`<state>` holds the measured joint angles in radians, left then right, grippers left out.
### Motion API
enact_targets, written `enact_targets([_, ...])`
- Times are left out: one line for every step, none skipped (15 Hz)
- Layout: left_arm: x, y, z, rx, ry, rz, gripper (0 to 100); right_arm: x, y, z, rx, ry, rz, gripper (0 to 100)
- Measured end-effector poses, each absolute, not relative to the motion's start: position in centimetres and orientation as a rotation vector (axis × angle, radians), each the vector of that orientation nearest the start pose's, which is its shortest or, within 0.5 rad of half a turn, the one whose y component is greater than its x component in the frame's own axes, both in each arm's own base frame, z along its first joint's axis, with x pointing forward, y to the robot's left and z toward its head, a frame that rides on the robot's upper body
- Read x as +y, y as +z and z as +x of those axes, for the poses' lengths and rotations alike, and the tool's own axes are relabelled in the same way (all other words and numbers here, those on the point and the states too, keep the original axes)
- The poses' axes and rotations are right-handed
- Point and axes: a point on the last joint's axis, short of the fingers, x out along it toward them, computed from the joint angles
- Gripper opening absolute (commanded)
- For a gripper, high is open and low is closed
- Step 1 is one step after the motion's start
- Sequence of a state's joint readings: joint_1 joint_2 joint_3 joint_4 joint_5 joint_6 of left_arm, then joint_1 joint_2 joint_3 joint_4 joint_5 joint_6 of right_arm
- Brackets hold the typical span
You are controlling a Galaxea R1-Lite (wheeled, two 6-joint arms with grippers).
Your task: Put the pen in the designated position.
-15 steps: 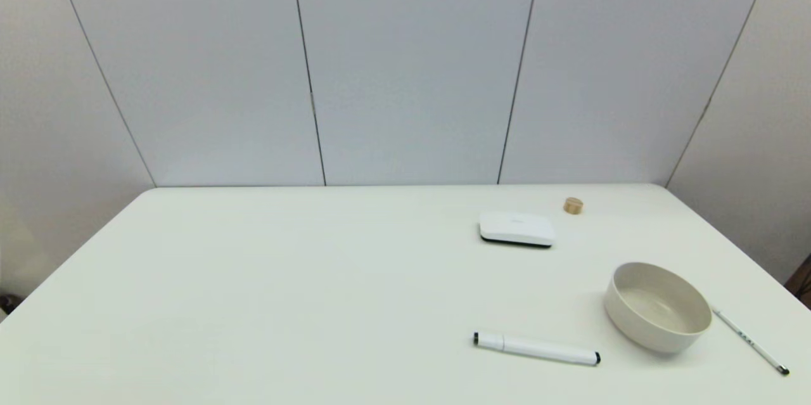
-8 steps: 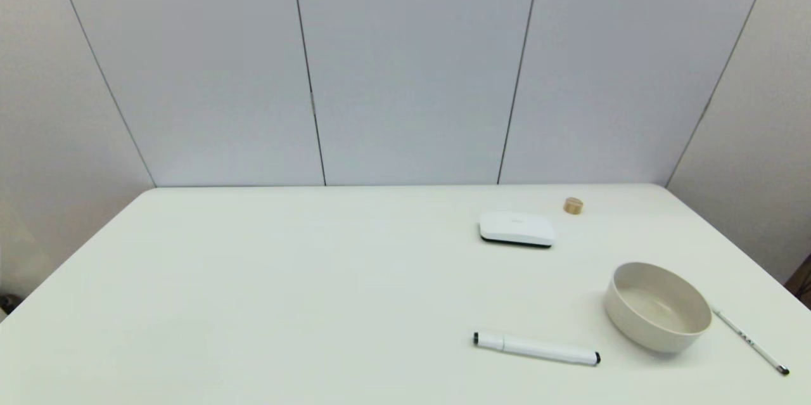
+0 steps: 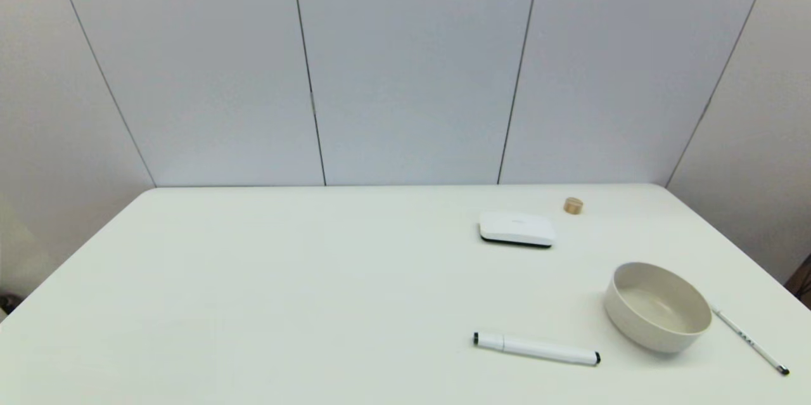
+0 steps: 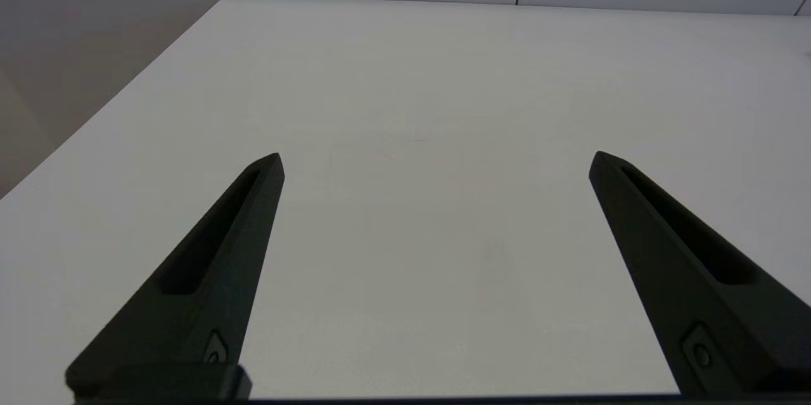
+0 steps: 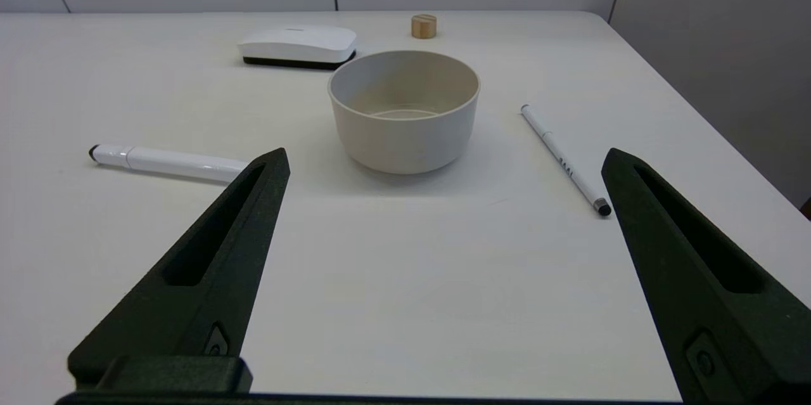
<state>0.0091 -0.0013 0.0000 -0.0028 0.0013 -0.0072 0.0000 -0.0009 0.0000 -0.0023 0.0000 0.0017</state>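
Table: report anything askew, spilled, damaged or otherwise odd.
Nothing stands out. The pen lies flat right of the upright, empty bowl; the marker, eraser and wooden cap rest intact, with no spill.

2 matte-black end effector fingers (image 5: 209,272) per arm, long tapered wedges with slotted recesses, 1 small screw each.

marker (image 5: 168,163) | near end hidden | behind right end effector's left finger

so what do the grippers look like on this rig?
Both match: the left gripper and right gripper each have two long matte-black fingers tapering to a point, with a long recessed slot along each and a small round screw near the base. No cables or markings show.
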Motion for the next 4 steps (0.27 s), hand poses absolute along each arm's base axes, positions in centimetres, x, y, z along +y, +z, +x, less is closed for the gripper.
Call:
enact_targets([-0.02,7.57,-2.29,-0.004,0.010,-0.007,100,0.00,7.57,-2.29,-0.004,0.000,0.002,100])
enact_targets([-0.02,7.57,-2.29,-0.004,0.010,-0.007,100,0.00,7.58,-2.29,-0.004,0.000,0.002,100])
enact_targets([-0.02,7.57,-2.29,-0.004,0.010,-0.007,100,0.00,7.57,-2.29,-0.004,0.000,0.002,100])
enact_targets([-0.02,7.57,-2.29,-0.004,0.010,-0.007,100,0.00,7.57,-2.29,-0.004,0.000,0.002,100])
